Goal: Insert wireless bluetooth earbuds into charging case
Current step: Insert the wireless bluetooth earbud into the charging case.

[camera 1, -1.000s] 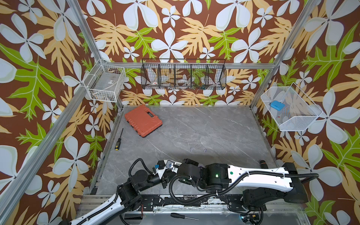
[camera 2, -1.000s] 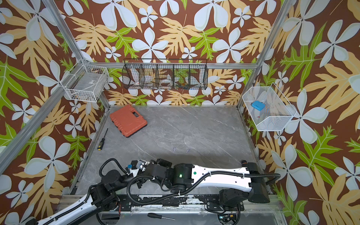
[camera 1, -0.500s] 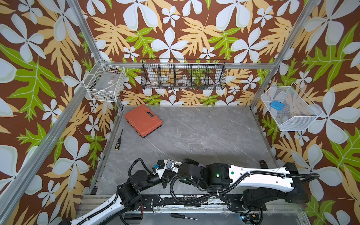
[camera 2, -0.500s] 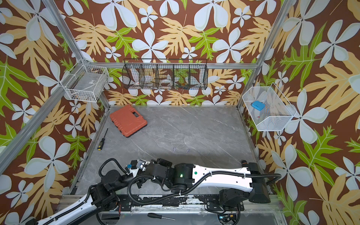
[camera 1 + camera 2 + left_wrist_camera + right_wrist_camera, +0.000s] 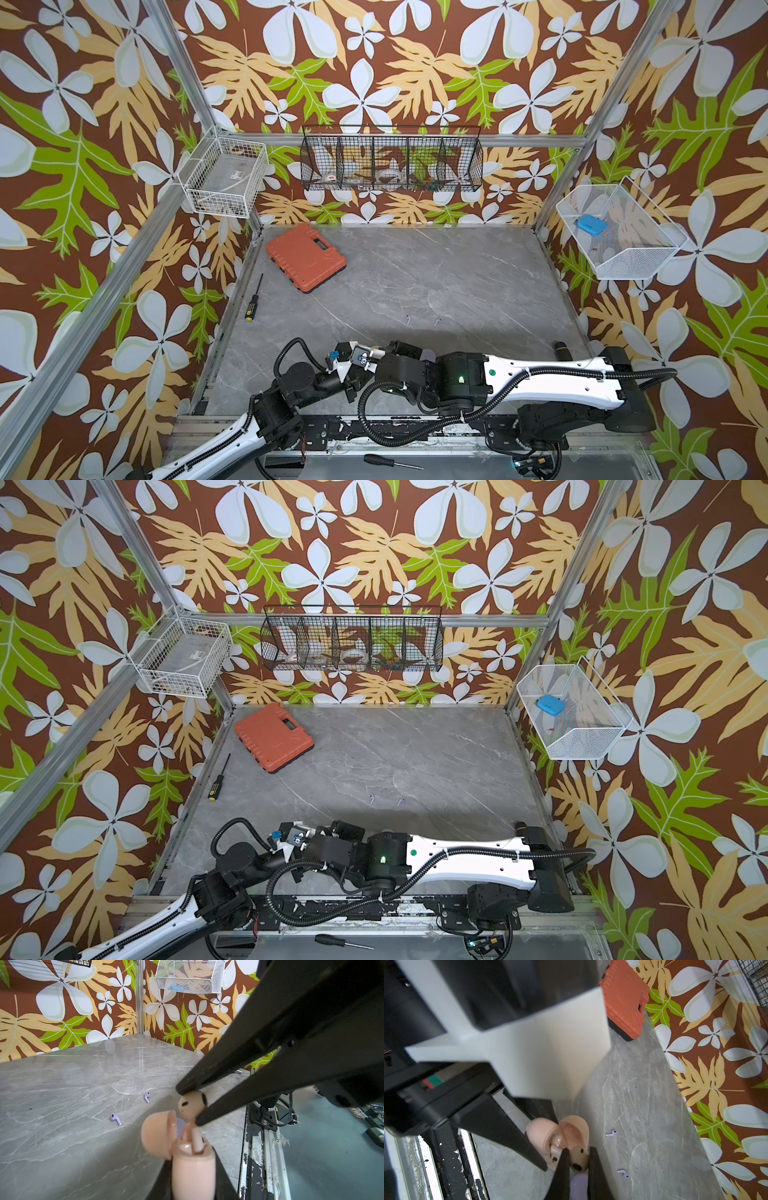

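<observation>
White links [image 5: 552, 376], black joints [image 5: 455, 370], ribbed black cables [image 5: 415, 432], perhaps green lights [image 5: 460, 378].

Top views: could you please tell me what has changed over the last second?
Nothing visibly changed. The right gripper stays shut on a pale pink earbud at the open pale pink charging case in the left gripper; two lavender earbuds lie unmoved.

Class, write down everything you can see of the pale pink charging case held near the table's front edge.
The pink charging case is a small, rounded, smooth shell that looks like matte plastic. Its hinged lid stands open, swung to one side, showing a glossy inner hollow. The left gripper holds the body upright, jaws shut on its sides. A pink earbud, pinched by the right gripper, has its stem entering one socket.
</observation>
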Motion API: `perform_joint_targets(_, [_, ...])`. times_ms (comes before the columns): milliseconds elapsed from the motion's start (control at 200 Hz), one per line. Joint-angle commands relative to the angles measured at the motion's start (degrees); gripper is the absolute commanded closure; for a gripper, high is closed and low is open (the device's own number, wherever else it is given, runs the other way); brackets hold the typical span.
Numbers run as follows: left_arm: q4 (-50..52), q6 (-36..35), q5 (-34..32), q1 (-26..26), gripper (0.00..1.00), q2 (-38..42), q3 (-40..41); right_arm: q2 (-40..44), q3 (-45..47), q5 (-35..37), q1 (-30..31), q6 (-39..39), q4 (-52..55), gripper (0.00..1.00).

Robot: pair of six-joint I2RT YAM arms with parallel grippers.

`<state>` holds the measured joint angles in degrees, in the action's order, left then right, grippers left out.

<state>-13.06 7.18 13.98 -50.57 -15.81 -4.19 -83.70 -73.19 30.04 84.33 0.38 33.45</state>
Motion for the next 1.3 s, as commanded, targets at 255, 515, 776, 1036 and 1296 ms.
perform_joint_targets(255, [-2.1,-2.6,-0.5,0.0,1.00,0.3,-0.3,0.8,-0.3,-2.7,1.2,1.2,-0.6,0.97])
perform_joint_targets(515, [-3.3,-5.9,2.4,0.0,1.00,0.8,-0.1,1.8,-0.8,-1.2,2.4,1.7,-0.6,0.97])
perform_joint_targets(776, [-5.3,-6.1,3.9,0.0,1.00,1.3,0.0,1.6,-1.5,0.1,3.2,2.4,-0.7,0.98])
perform_joint_targets(1036, [-5.7,-6.0,4.9,0.1,1.00,1.8,0.1,1.3,-1.2,2.8,3.2,2.1,-1.4,0.95])
perform_joint_targets(1296, [-5.4,-6.2,5.3,0.0,1.00,2.0,0.1,1.8,-1.1,3.3,3.2,1.5,-1.7,0.81])
